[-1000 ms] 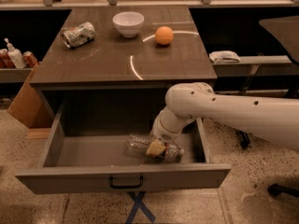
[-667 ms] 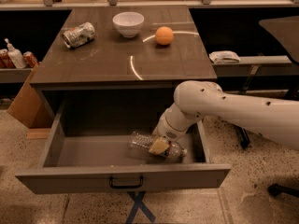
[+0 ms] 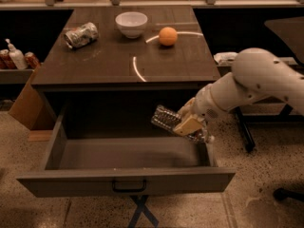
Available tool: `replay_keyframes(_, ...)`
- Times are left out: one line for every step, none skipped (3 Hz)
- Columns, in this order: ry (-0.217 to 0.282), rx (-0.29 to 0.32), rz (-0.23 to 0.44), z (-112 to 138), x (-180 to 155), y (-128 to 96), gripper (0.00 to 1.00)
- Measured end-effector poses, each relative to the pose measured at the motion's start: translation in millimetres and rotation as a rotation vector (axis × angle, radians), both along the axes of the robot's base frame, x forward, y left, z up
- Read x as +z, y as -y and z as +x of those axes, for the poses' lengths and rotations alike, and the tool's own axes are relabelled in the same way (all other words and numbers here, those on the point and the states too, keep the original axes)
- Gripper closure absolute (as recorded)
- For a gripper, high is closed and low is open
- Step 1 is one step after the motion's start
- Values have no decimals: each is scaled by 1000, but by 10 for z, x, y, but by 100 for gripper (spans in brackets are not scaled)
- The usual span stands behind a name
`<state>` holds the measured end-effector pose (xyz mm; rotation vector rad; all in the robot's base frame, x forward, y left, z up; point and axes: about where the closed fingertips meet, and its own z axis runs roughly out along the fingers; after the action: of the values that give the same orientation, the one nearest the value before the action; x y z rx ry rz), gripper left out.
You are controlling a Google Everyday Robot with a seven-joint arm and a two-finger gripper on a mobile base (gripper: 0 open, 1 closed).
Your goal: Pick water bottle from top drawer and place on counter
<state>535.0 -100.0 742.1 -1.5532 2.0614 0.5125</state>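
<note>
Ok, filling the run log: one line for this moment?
gripper: shut on clear ribbed plastic water bottle | over open grey top drawer | glossy counter: not reached

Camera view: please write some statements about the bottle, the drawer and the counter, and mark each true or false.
1. The pincer grips the water bottle above the open top drawer. True.
2. An orange lies on the counter, right of the white bowl. True.
3. The water bottle stands on the counter. False: the pincer holds it off the counter.
4. The top drawer is shut. False: it is pulled out.
</note>
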Motion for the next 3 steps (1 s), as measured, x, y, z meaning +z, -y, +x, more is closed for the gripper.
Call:
replay_keyframes(69, -24, 16, 106, 506, 318, 100)
replay_keyframes(72, -21, 17, 126, 510, 279, 100)
replay_keyframes(84, -20, 15, 168, 578, 302, 100)
